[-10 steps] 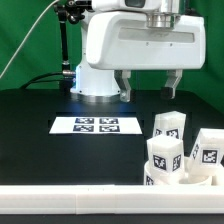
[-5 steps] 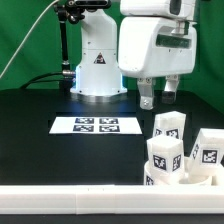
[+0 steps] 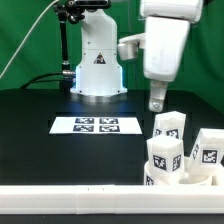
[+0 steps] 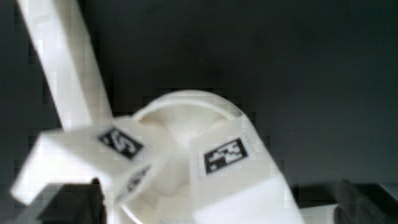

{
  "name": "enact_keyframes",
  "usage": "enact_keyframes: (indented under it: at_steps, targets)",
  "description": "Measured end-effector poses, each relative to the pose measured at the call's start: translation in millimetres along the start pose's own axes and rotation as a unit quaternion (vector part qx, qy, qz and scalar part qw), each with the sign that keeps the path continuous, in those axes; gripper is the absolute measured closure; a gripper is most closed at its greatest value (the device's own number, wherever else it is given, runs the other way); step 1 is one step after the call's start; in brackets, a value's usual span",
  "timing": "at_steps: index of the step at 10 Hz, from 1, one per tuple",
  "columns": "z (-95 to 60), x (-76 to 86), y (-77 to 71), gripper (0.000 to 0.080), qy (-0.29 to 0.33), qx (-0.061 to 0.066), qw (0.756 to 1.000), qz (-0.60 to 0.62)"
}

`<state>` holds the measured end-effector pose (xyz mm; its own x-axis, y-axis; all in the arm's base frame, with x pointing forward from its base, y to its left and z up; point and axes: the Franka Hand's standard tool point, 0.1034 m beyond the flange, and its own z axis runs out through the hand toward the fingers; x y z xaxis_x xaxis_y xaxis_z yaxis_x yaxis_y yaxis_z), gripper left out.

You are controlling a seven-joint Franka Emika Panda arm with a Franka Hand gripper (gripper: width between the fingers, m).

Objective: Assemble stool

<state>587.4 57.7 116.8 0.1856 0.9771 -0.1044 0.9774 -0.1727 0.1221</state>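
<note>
Worktop (image 3: 30, 150): plain black all over on my screen, no pattern.
Marker board (image 3: 97, 125): white, printed with four black-and-white square tags.
Legs (image 3: 168, 128): white plastic; I see a black-and-white square tag on the faces turned my way.
Seat (image 4: 178, 115): white in my wrist view, blurred, with black-and-white tags just beside it.
Bar (image 3: 70, 198): plain white, unmarked as far as I can tell.
Arm (image 3: 165, 40): white shell; I see a small dark mark on its base.
Claw (image 3: 157, 102): pale grey-white from outside, dark in my wrist view.
Backdrop (image 3: 20, 30): green.
Light (image 3: 71, 72): a blue glow.
</note>
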Motion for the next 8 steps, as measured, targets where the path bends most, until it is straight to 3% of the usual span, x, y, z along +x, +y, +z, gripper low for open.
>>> enact_keyframes:
  at_steps: [2,6,8]
  targets:
    - [0.5,7.0,-2.4,0.0150,-0.008,0.000,0.997,-0.073]
    - [1.7,3.8,-1.9,0.0150,-0.022,-0.002,0.984,-0.179]
    - [8.5,10.9,-6.7,0.0150,-0.022,0.004,0.984,-0.179]
